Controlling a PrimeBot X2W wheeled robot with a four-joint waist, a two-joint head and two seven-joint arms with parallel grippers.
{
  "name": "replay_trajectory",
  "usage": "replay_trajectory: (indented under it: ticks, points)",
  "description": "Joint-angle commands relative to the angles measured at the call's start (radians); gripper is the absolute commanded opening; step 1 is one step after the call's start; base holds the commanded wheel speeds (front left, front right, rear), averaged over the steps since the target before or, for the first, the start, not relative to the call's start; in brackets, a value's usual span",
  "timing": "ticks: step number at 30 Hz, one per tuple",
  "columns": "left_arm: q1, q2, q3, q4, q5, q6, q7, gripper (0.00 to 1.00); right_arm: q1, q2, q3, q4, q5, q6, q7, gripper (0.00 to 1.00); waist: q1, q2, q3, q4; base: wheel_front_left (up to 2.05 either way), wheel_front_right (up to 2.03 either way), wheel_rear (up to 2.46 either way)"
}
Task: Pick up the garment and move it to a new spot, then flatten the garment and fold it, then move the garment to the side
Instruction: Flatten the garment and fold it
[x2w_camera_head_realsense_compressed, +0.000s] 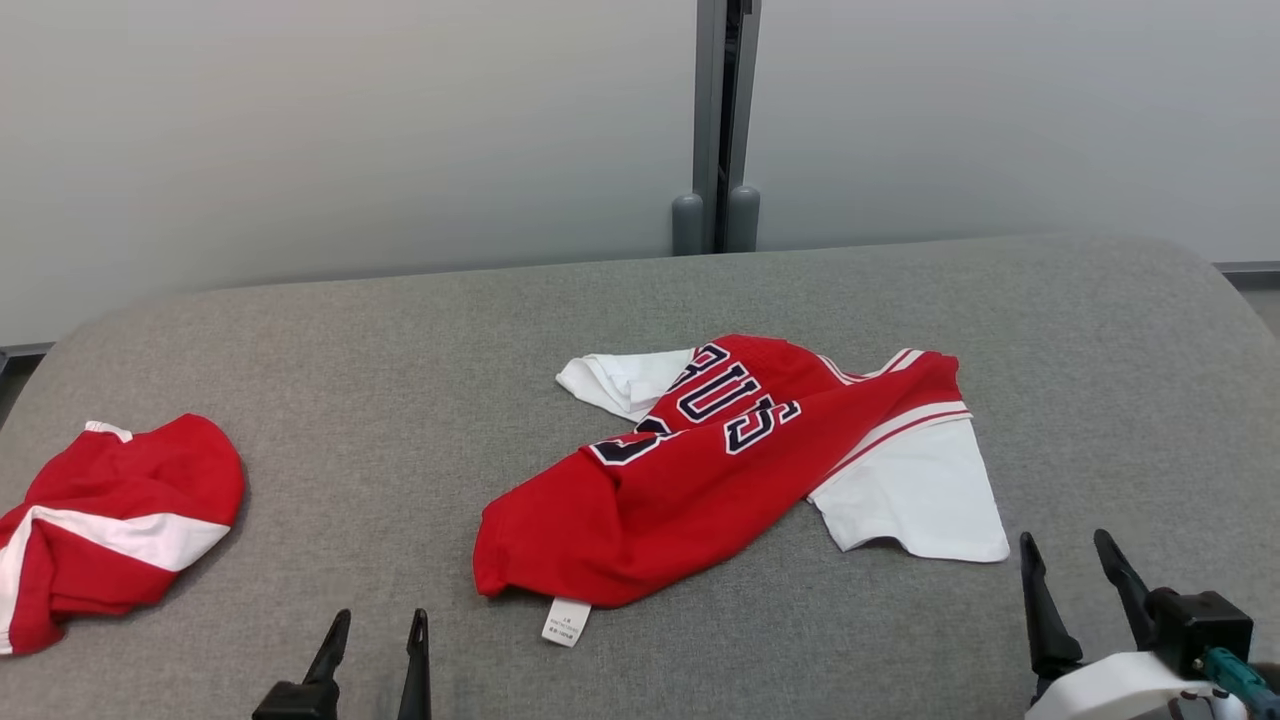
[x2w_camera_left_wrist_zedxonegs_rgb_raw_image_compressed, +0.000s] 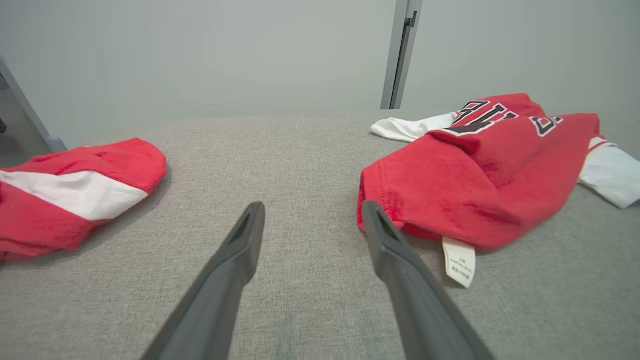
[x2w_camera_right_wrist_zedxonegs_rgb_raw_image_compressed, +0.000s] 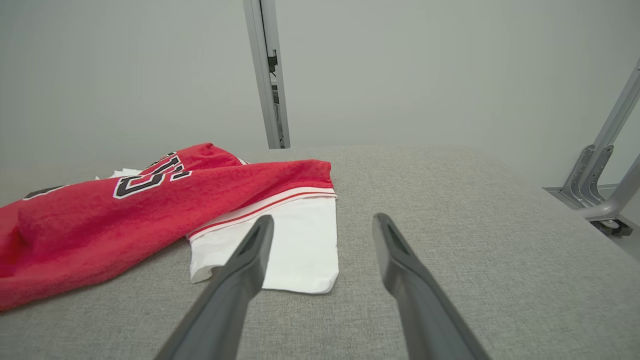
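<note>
**A:** Where is the garment (x2w_camera_head_realsense_compressed: 700, 480) lying?

**B:** It is lying crumpled on the grey padded table (x2w_camera_head_realsense_compressed: 400, 340), just off the middle of the head view toward 3 o'clock. Nothing is gripping it.

**A:** And the grippers?

**B:** The left gripper (x2w_camera_head_realsense_compressed: 382, 615) is hovering at 7 o'clock, with its fingers parted all the way and carrying nothing. In its wrist view the red hem is sitting just beside the finger on that view's right. The right gripper (x2w_camera_head_realsense_compressed: 1062, 537) is hanging at 4 o'clock, fingers spread wide and empty, pointing toward the white sleeve (x2w_camera_head_realsense_compressed: 920, 500).

**A:** Why are they sitting like that?

**B:** I am guessing they are bracketing the garment, one near each end, so each can take an edge for the lift to a new spot. The pick-up is not yet begun.

**A:** How is the garment looking?

**B:** It has a red body with dark, white-edged letters and is lying doubled over itself from 8 o'clock to 2 o'clock. One white sleeve is sticking out at 4 o'clock, another white piece is peeking out at 11 o'clock, and a white label (x2w_camera_head_realsense_compressed: 566, 620) is poking from the hem at 7 o'clock. It is looking limp, so I am expecting it to sag when raised.

**A:** Anything nearby?

**B:** A second red-and-white garment (x2w_camera_head_realsense_compressed: 110, 520) is lying bunched at 9 o'clock, well apart.
</note>
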Motion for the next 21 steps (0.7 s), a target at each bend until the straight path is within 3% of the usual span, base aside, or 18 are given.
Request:
replay_trajectory:
  ticks: [1, 8, 21]
  points:
    - [0.025, 0.003, 0.008, -0.013, 0.006, 0.003, 0.000, 1.00, 0.014, -0.003, 0.003, -0.007, 0.010, 0.000, 0.000, 1.00, 0.0000, -0.0001, -0.008, -0.004, 0.00, 0.00, 0.00]
    - [0.036, 0.003, -0.006, -0.019, 0.006, -0.007, 0.000, 1.00, 0.020, -0.004, 0.004, 0.001, 0.013, 0.000, 0.000, 1.00, 0.0000, -0.0001, 0.000, -0.001, 0.00, 0.00, 0.00]
    - [-0.114, 0.004, -0.111, 0.047, -0.081, -0.088, 0.000, 1.00, -0.074, -0.004, 0.047, 0.009, 0.020, 0.000, 0.000, 1.00, 0.0000, -0.0001, 0.159, -0.006, 0.00, 0.00, 0.00]
